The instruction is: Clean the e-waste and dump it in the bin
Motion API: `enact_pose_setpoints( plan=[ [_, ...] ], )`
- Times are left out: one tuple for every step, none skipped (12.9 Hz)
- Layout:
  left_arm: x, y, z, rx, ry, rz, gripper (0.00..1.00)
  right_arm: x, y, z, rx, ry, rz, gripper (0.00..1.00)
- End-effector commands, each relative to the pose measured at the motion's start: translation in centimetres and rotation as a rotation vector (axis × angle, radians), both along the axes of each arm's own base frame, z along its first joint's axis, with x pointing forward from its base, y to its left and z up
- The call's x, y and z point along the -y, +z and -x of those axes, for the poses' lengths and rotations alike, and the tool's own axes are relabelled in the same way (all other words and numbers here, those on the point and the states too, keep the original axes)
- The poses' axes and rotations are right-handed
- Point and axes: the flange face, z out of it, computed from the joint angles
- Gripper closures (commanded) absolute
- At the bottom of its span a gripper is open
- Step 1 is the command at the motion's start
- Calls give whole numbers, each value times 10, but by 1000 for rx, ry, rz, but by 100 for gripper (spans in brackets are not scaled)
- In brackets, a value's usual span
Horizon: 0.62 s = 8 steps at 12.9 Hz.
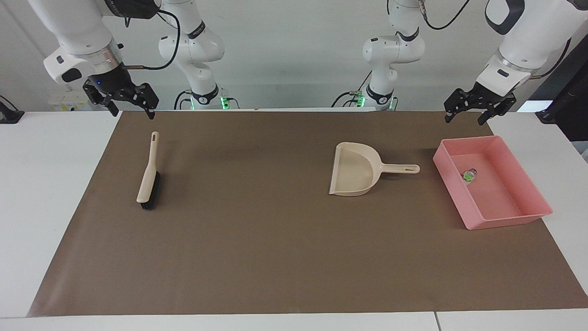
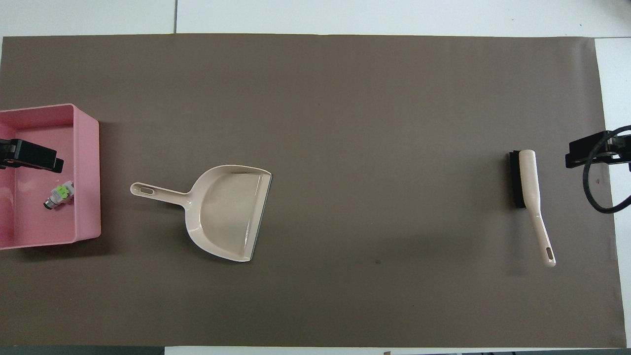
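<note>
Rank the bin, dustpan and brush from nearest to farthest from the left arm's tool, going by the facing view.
From the left tool, raised at the mat's edge:
1. Bin, at the left arm's end, almost beneath it.
2. Dustpan, mid-mat, handle toward the bin.
3. Brush, at the right arm's end.

You've got the pink bin (image 1: 528, 216) at the left arm's end of the bench (image 1: 27, 184), e-waste (image 1: 469, 174) inside. Dustpan (image 1: 356, 172) sits beside it, brush (image 1: 148, 177) twd the right arm's end. Left pincer (image 1: 465, 114) and right pincer (image 1: 132, 111) both up, fingers apart, nothing held.
</note>
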Motion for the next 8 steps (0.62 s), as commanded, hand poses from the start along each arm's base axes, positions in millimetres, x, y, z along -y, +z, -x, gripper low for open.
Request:
enact_pose_setpoints(
  plan=[
    [-3,2,7,-8,-5,13,2,4,-1,-1,6,3,1,0],
    [-4,2,7,-8,-4,10,2,4,-1,-1,6,3,1,0],
    [-5,1,7,-10,-2,9,2,4,0,-1,7,1,1,0],
    [-5,2,6,-7,3,8,2,4,-1,-1,10,8,4,0],
    [-5,2,6,-7,4,4,2,4,-1,-2,21,10,4,0],
    [-4,1,5,-6,-3,-19,2,4,0,-2,25,10,6,0],
    [-3,2,5,-3,-6,-36,2,4,-3,-3,22,12,10,0],
    [-5,1,5,-1,-1,-37,2,4,-4,-2,19,10,8,0]
  ],
)
